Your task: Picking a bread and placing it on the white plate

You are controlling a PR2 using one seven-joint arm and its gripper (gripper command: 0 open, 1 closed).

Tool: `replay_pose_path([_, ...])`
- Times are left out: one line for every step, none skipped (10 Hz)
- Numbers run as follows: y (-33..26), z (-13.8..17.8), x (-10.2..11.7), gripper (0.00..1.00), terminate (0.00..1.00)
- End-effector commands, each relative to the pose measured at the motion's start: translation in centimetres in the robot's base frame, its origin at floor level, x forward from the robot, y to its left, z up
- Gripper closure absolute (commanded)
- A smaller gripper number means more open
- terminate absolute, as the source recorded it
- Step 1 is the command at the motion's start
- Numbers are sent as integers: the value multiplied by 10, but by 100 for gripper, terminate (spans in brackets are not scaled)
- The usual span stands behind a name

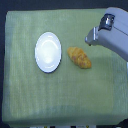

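The bread (79, 57) is seen lying on the green cloth (30, 102), just beside the white plate (48, 52) on the exterior view's right, not touching it. The plate is bare. Only 1 gripper (90, 39) is shown, above the bread; whether it is open cannot be told. A tapered end could be pinched and the bread dropped short of the rim.

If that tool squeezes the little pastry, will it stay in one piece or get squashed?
The bread looks puffy and golden, so it is probably light and soft; a hard squeeze would likely dent it. Its crust may flake. Its long shape with tapered ends lies flat on the green cloth, so it seems unlikely to roll when nudged.
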Motion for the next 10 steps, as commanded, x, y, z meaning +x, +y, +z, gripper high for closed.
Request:
replay_pose_path([57,-34,7,0,0])
replay_pose_path([65,-40,5,0,0])
replay_pose_path([79,-54,6,0,0])
replay_pose_path([83,-58,6,0,0])
replay_pose_path([90,-70,7,0,0])
replay_pose_path([96,-79,4,0,0])
replay_pose_path([100,-86,1,0,0])
replay_pose_path([104,-93,2,0,0])
replay_pose_path([105,-99,5,0,0])
replay_pose_path([105,-106,4,0,0])
